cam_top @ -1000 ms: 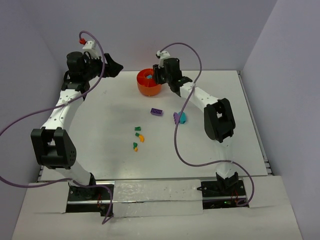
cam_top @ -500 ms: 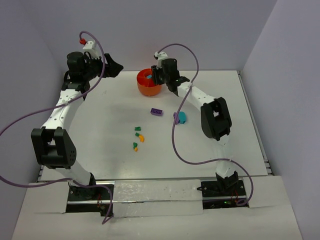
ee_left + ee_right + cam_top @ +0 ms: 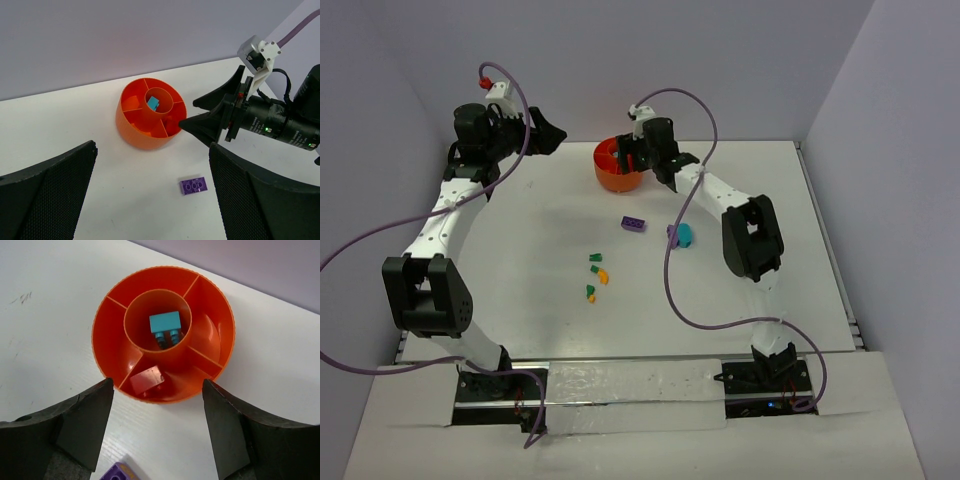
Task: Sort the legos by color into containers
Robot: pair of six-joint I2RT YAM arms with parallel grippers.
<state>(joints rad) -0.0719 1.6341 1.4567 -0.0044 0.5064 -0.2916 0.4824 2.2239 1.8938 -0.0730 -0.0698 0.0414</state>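
The round orange tub [image 3: 610,180] stands at the back of the table. Its central ring holds a teal lego [image 3: 165,322]. A reddish-looking lego [image 3: 146,380] lies loose in the near compartment. My right gripper [image 3: 157,382] hovers open just above the tub's near rim [image 3: 165,401] with nothing between its fingers. My left gripper [image 3: 552,135] hangs open, high at the back left, away from everything. On the table lie a purple lego [image 3: 634,223], a purple and teal pair [image 3: 680,235], and small green and orange legos [image 3: 597,270].
The left wrist view shows the tub [image 3: 135,135], the right gripper [image 3: 200,117] beside it and the purple lego [image 3: 193,185] on bare table. Purple cables loop over both arms. Side walls border the table on the left and right.
The right gripper's jaws have spread apart over the tub, and its wrist shifted slightly left. The left arm has not moved.
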